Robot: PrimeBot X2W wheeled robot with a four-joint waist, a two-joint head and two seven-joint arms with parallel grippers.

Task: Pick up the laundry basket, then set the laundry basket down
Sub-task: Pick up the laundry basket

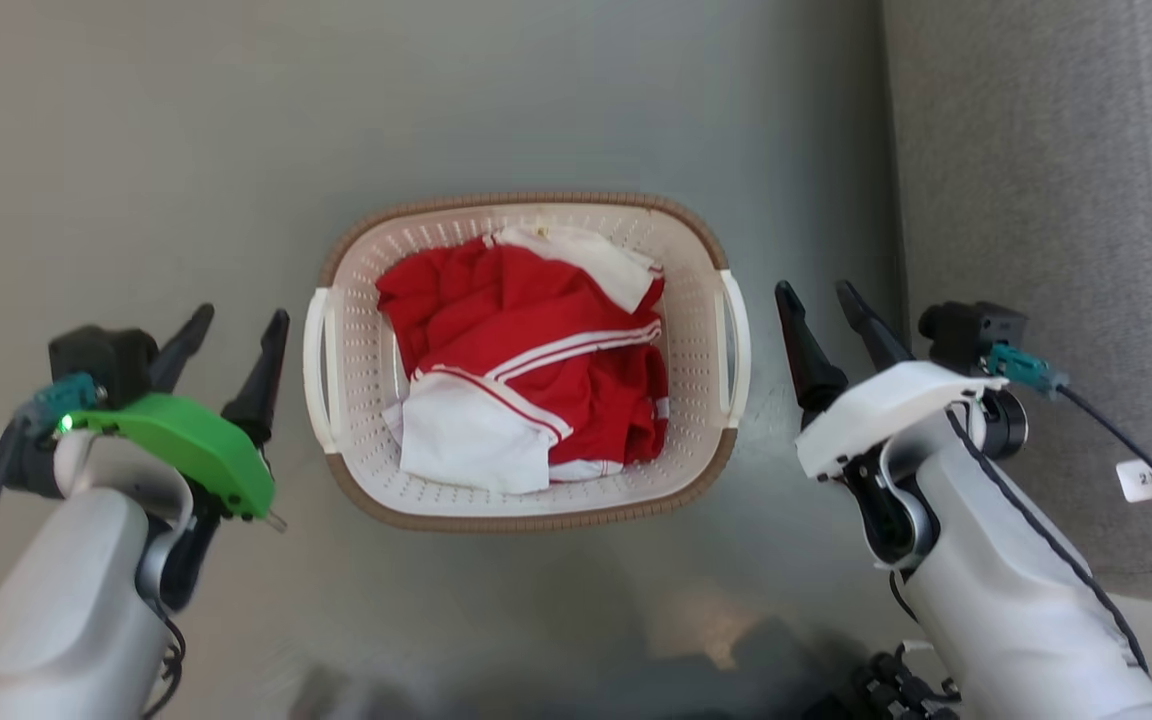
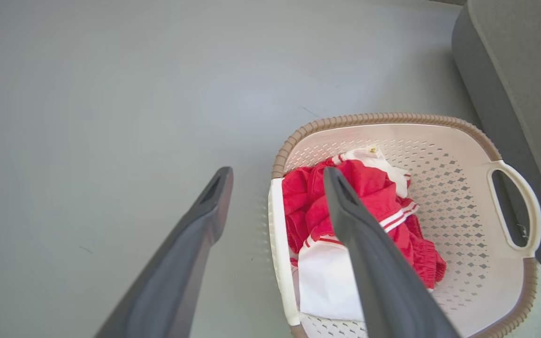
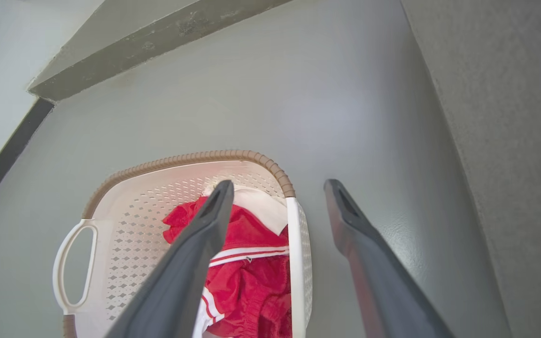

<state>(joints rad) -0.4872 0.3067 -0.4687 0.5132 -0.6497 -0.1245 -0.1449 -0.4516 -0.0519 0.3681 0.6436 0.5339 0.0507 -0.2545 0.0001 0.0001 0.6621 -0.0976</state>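
The laundry basket (image 1: 526, 207) is cream-white and perforated with a brown woven-look rim. It stands on the grey floor, holding red and white clothes (image 1: 526, 360). My left gripper (image 1: 241, 320) hovers open just left of the basket's left handle (image 1: 319, 365), apart from it. On the other side, my right gripper (image 1: 821, 295) is open beside the right handle (image 1: 736, 350), also clear of it. In the left wrist view the left gripper (image 2: 277, 174) straddles the near handle (image 2: 279, 253) from above. The right wrist view shows the right gripper (image 3: 277, 186) likewise over the basket's near handle (image 3: 298, 263).
A grey upholstered sofa (image 1: 1056, 200) rises along the right, close behind my right arm. A wall base and dark skirting (image 3: 12, 145) appear at the far left of the right wrist view. Bare grey floor (image 1: 136, 150) lies left of and beyond the basket.
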